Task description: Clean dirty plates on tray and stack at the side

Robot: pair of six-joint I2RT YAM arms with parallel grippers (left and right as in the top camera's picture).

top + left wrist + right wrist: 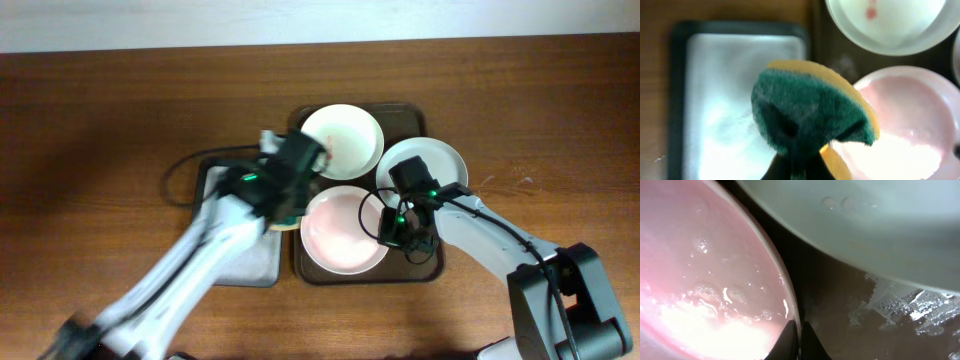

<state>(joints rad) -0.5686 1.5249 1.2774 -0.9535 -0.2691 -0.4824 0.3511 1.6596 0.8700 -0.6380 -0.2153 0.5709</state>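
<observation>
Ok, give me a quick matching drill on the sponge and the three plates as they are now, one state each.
1 sponge
2 near plate
3 far plate
4 right plate

A red spot inside
B pink film, right gripper pinching its rim
C clamped in left gripper
D white, no red showing

Pairs: 1-C, 2-B, 3-A, 4-D

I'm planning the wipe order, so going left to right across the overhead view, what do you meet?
grey sponge tray → sponge in the left gripper → pink-smeared plate → right gripper at its rim → white plate
</observation>
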